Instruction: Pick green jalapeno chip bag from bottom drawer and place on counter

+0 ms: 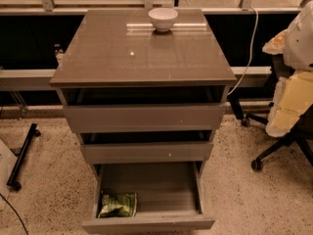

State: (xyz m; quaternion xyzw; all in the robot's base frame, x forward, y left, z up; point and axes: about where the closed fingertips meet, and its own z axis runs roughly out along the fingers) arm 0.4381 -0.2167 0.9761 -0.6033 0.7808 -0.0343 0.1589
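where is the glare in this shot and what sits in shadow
In the camera view, glare streaks cross the counter around the white bowl, with a small bright spot nearer the middle. The insides of the two upper drawers are dark. The green chip bag lies dimly lit in the front left corner of the open bottom drawer. The gripper is not in view.

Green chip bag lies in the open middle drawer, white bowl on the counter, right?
No. The camera view shows the green jalapeno chip bag in the bottom drawer, not the middle one. The white bowl is on the counter. The claw is not in view.
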